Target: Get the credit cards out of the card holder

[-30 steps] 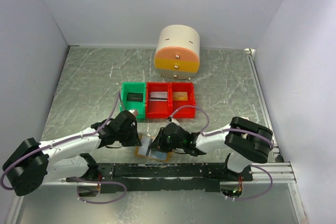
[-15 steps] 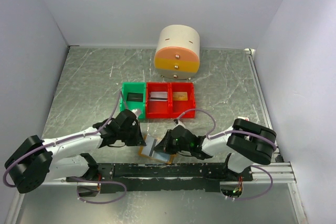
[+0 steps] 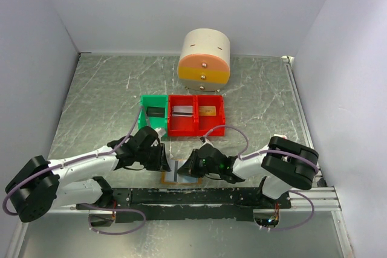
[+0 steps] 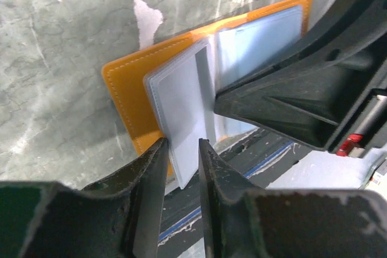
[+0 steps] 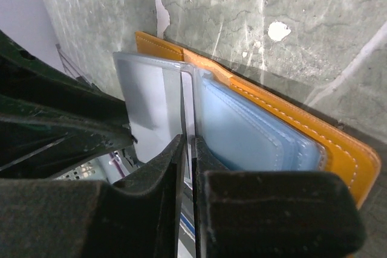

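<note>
Opened a little since a moment ago, from tight shut to a small gap: left claw (image 4: 181, 144), with a corner of the grey card (image 4: 178, 107) between its fingers. Lying open, pockets up, on the counter (image 4: 54, 40) by its near edge, long side left to right between both claws: the card holder (image 4: 124, 95), with the green bin (image 3: 145, 102) and red bins (image 3: 196, 96) close behind. Nearly closed, tips by the card's dark stripe: right claw (image 5: 188, 143); cannot tell if pinching anything.
</note>
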Controlling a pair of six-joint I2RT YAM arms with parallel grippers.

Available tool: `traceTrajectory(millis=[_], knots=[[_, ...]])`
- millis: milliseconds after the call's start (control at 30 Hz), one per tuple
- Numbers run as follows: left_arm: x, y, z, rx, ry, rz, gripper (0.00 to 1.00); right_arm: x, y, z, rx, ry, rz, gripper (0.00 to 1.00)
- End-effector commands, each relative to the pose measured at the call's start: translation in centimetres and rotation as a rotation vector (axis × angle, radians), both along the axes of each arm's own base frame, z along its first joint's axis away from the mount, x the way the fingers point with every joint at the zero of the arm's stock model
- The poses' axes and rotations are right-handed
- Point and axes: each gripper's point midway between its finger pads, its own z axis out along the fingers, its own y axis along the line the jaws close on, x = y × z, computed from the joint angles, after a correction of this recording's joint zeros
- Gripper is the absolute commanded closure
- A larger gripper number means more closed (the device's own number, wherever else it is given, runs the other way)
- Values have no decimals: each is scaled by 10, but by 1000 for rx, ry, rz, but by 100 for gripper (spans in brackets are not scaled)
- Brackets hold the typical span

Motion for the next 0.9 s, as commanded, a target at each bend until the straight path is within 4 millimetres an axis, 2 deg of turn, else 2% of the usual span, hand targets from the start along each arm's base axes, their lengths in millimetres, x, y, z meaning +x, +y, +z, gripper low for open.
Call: traceTrajectory(millis=[0, 167, 367, 600, 700, 867], knots=[[-2, -15, 26, -64, -15, -52, 60, 6, -6, -8, -62, -6, -20, 89], [0, -16, 31, -57, -19, -36, 57, 6, -5, -9, -66, -4, -14, 85], [0, -3, 16, 70, 4, -12, 54, 6, -6, -10, -76, -2, -15, 84], [0, 0, 9, 149, -2, -7, 51, 6, -7, -11, -80, 3, -16, 84], [0, -3, 8, 144, -7, -9, 51, 5, -7, -11, -81, 2, -14, 84], [-4, -13, 8, 116, -5, -38, 58, 6, -6, -7, -58, -3, -15, 84]])
